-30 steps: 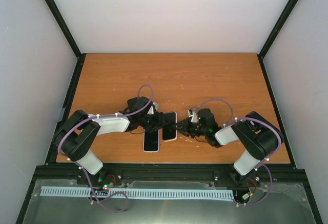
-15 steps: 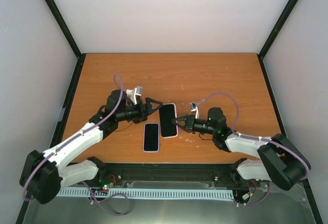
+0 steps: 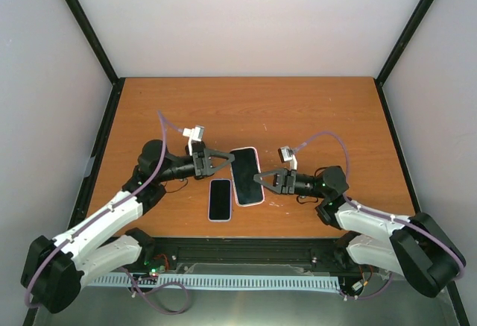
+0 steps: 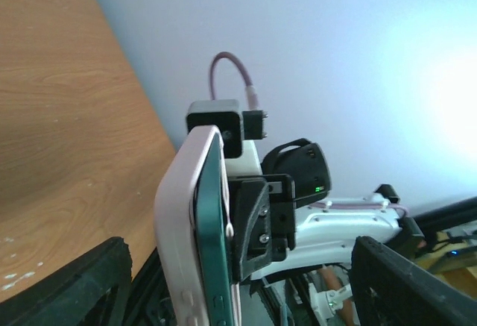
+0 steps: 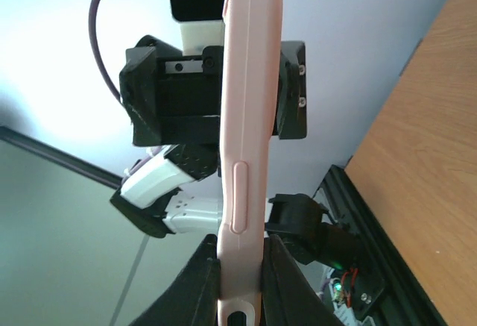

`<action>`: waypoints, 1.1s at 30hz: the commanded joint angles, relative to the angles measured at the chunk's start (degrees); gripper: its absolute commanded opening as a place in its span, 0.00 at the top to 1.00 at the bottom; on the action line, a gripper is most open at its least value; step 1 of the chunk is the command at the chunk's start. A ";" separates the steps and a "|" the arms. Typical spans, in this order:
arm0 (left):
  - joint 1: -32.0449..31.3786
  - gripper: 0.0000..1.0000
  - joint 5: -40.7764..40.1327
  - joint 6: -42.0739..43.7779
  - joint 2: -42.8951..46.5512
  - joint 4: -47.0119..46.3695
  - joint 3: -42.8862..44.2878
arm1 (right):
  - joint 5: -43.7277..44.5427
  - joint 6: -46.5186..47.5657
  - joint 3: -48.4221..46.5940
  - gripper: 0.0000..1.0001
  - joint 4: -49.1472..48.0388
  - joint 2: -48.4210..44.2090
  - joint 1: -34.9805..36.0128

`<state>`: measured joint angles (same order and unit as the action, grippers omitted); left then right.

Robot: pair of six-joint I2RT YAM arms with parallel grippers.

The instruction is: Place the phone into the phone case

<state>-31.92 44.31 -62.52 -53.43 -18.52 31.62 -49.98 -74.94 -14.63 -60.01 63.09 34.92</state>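
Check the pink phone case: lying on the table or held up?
Held up. The right gripper pinches the pink phone case by its edge, and both wrist views show it edge-on with wall behind.

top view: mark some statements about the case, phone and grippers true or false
1. The right gripper is shut on the pink case. True.
2. The left gripper clamps the case too. False: its jaws stand open.
3. A phone lies flat on the table. True.
4. The phone lies right of the case. False: it lies left of it, nearer the arm bases.
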 commanded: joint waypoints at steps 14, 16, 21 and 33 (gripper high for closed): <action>0.02 0.60 4.21 -5.37 -2.00 -17.12 -2.90 | -2.57 -15.61 2.69 0.94 -36.12 12.23 2.00; 0.02 0.66 4.05 -5.50 -1.88 -17.33 -3.13 | -2.60 -15.69 2.57 0.93 -36.06 12.06 2.04; 0.02 0.80 3.64 -6.25 -2.19 -16.85 -2.70 | -2.67 -15.94 2.54 0.89 -36.00 12.33 2.09; 0.07 0.74 1.67 -4.60 0.05 -7.93 0.04 | -2.04 -16.66 1.72 0.88 -36.09 13.05 2.68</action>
<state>-31.81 46.09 -69.38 -55.35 -27.81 27.99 -52.10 -90.43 -11.86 -85.62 76.36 36.58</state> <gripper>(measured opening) 0.214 0.130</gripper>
